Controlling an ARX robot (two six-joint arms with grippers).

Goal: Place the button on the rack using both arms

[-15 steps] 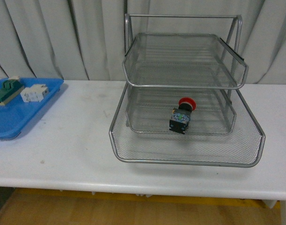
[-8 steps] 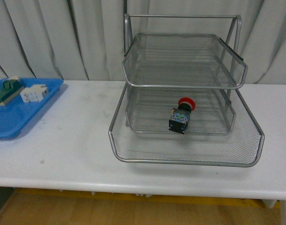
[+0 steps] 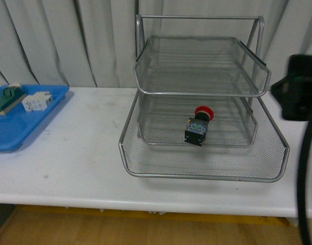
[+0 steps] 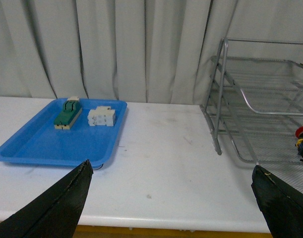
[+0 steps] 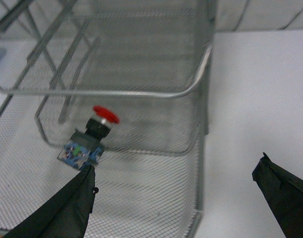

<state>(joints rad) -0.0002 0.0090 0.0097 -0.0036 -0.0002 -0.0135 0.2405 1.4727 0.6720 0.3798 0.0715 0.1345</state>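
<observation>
As the black right arm (image 3: 300,92) newly appears at frame right, right gripper (image 5: 176,168) and left gripper (image 4: 171,168) both wide open and empty, the red-capped black push-button (image 3: 199,125) lies centre-frame in the bottom tray of the silver wire-mesh rack (image 3: 196,176), seemingly placed.

The button (image 5: 89,139) is being shown lying tilted on the wire mesh of the rack (image 5: 141,94), beneath the curved front rim of an upper tray, its red cap raised toward the trays behind. The bottom tray is bearing it. The right gripper (image 5: 176,166) is being held with its dark fingers (image 5: 67,208) spread wide, nothing between them. White table (image 5: 255,99) is being shown beside the rack.
</observation>
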